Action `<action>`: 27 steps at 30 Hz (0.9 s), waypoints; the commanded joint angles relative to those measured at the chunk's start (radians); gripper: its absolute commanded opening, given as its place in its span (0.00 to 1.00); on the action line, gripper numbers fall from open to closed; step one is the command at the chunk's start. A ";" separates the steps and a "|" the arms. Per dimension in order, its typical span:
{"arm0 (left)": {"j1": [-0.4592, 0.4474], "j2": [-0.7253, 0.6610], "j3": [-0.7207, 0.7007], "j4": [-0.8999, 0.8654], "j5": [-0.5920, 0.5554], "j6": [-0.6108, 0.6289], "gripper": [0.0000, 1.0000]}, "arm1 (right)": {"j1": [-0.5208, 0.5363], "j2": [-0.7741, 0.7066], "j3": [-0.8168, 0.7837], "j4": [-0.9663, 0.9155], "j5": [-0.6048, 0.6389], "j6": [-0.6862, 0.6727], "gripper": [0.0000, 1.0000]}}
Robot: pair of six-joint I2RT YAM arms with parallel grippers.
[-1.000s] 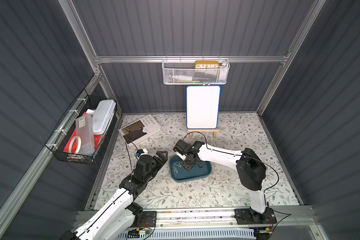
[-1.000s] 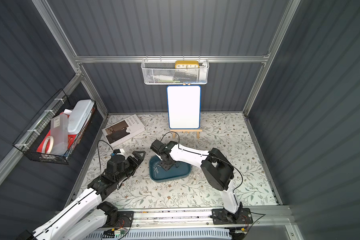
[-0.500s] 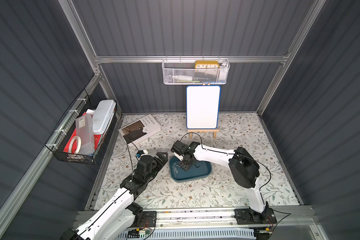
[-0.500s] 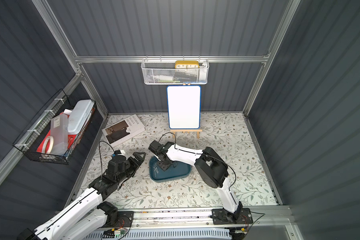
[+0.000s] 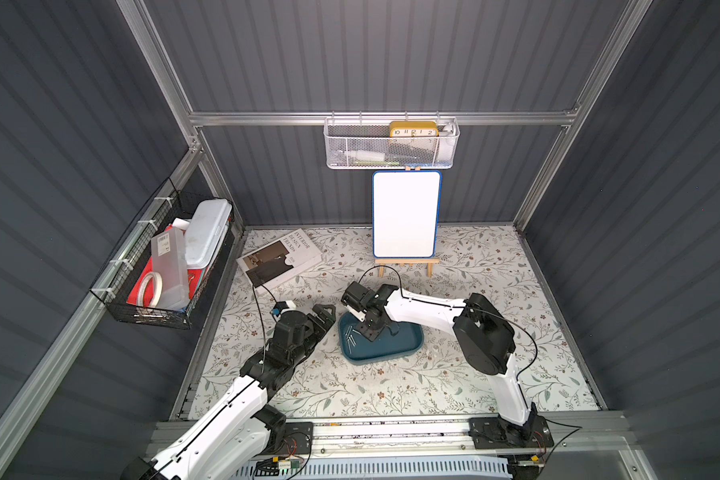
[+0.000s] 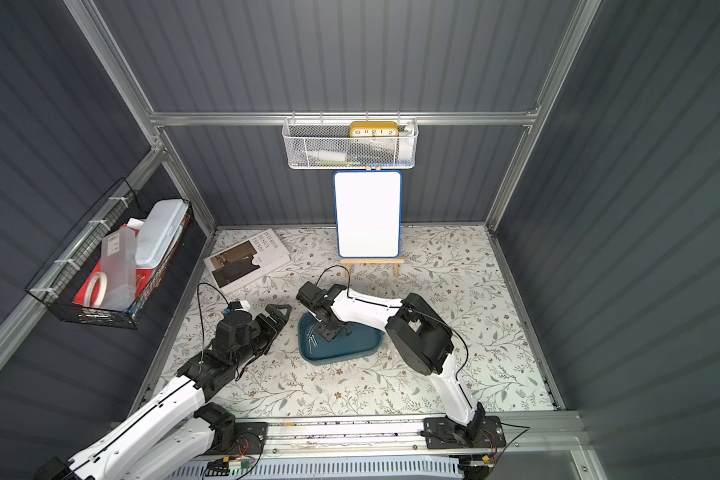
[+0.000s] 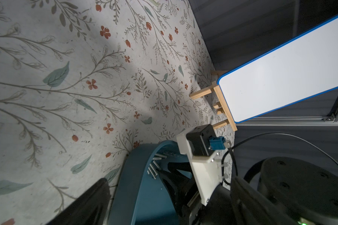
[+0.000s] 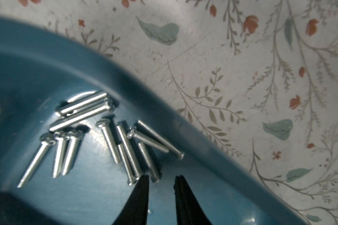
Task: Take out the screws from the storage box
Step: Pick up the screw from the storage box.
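The storage box (image 5: pixel 400 345) (image 6: pixel 350 347) is a shallow teal tray lying mid-floor on the flowered mat. Several silver screws (image 5: pixel 352 336) (image 6: pixel 312 337) (image 8: pixel 109 136) lie loose at its left end. My right gripper (image 5: pixel 366 336) (image 8: pixel 161 178) reaches down into the tray, its jaws a narrow gap apart. One screw's head sits between the tips, close to one fingertip (image 8: pixel 144 179), and is not pinched. My left gripper (image 5: pixel 327 320) (image 6: pixel 281 320) hovers wide open just left of the tray, holding nothing. The left wrist view shows the tray rim (image 7: pixel 133 175) and the screws (image 7: pixel 153 169).
A book (image 5: pixel 279 259) lies at the back left. A whiteboard on a wooden easel (image 5: pixel 406 220) stands at the back. A black wire basket (image 5: pixel 163 266) with cases and tape hangs on the left wall. A white mesh basket (image 5: pixel 391 145) holding a yellow clock hangs behind.
My right gripper has slid a little left inside the tray toward the screws, its elbow following, and its jaws have narrowed slightly. The left arm has stayed put.
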 commanded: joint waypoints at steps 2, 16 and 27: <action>-0.003 -0.002 -0.007 -0.021 -0.001 -0.008 0.99 | -0.003 0.041 0.009 -0.019 0.012 -0.001 0.28; -0.003 0.005 -0.005 -0.018 0.004 -0.010 0.99 | -0.001 0.054 -0.008 -0.006 -0.032 0.036 0.11; -0.003 -0.001 -0.001 -0.024 0.008 -0.011 0.99 | -0.002 -0.042 -0.050 -0.010 -0.085 0.053 0.05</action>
